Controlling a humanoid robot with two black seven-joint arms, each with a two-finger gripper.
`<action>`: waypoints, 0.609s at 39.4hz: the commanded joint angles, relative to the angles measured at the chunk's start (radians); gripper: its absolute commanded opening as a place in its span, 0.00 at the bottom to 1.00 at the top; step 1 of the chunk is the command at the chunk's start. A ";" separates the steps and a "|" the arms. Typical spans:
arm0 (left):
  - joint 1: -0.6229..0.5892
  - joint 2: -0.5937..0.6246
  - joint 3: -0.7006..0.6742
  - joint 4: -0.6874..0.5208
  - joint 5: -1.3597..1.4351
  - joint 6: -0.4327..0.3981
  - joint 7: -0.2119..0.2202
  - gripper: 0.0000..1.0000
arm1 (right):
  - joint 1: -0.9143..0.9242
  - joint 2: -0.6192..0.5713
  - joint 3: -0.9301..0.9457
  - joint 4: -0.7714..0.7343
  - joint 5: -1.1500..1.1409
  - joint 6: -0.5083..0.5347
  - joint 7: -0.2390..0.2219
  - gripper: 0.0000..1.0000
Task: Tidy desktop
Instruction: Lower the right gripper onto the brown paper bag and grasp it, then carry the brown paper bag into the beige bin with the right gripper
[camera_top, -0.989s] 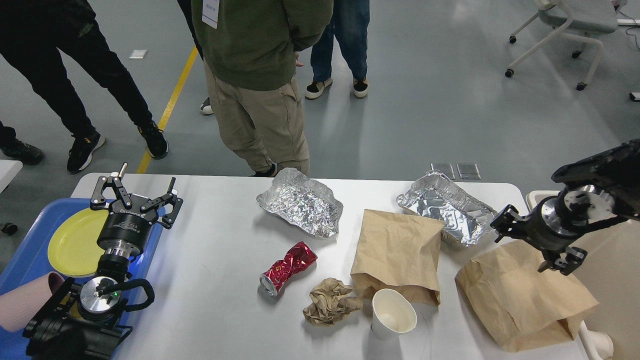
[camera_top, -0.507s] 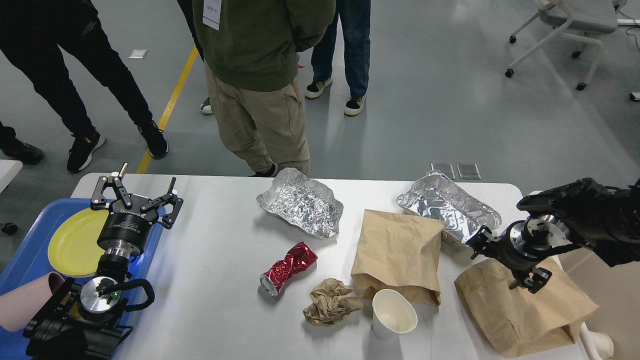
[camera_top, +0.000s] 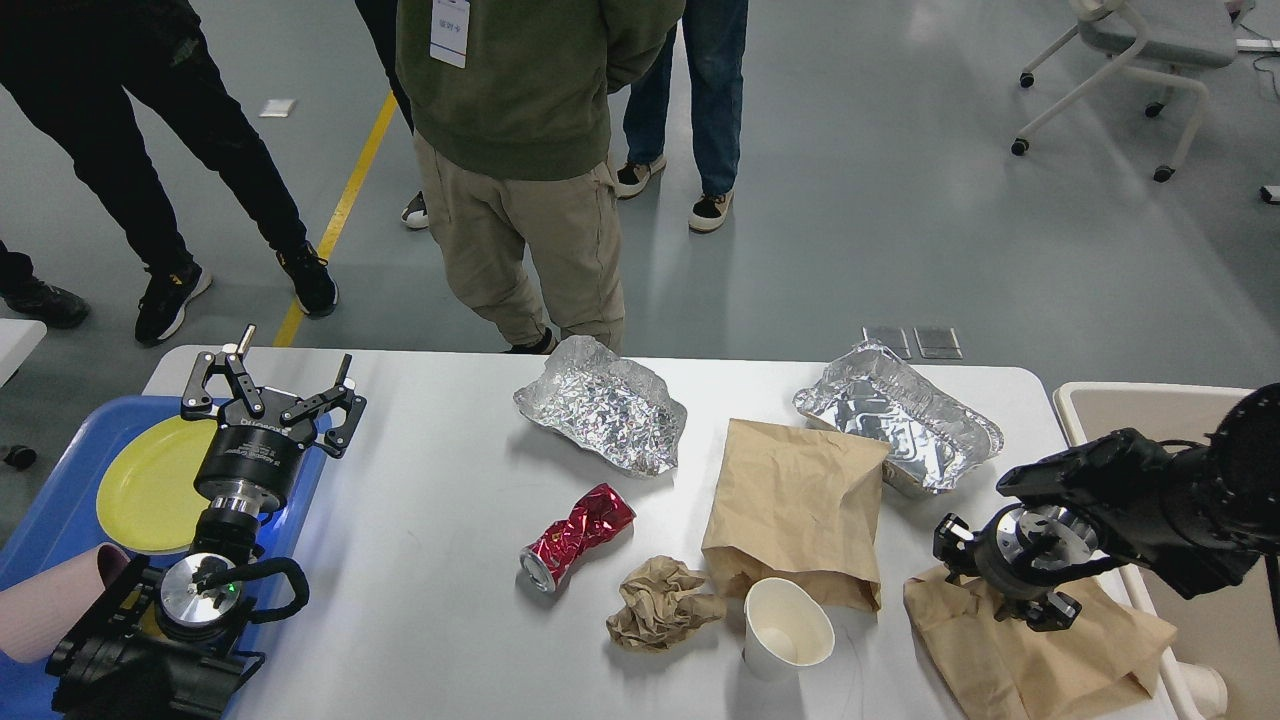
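Right gripper (camera_top: 1003, 588) down on crumpled brown paper bag (camera_top: 1040, 655), finger state indiscernible; left gripper (camera_top: 272, 385) spread wide, empty, desktop (camera_top: 430, 540) beneath.

The wide white matte desktop (camera_top: 430, 560) lies flat, its rounded corners showing.

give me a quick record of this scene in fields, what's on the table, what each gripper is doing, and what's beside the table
surface: white desktop
trash on it: two foil pieces, crushed red can, crumpled paper, paper cup, two brown bags
left gripper: open, over the blue tray
right gripper: down on the right bag, fingers unclear
right side: beige bin
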 joint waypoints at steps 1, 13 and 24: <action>0.000 0.000 0.000 0.000 0.000 0.000 0.000 0.96 | 0.007 -0.001 0.019 0.010 -0.001 0.000 0.000 0.08; 0.000 0.001 0.000 0.000 0.000 0.000 0.000 0.96 | 0.019 -0.001 0.016 0.031 -0.010 0.003 -0.003 0.00; 0.000 0.000 0.000 0.000 0.000 0.000 0.000 0.96 | 0.096 -0.032 0.007 0.105 -0.024 0.012 -0.029 0.00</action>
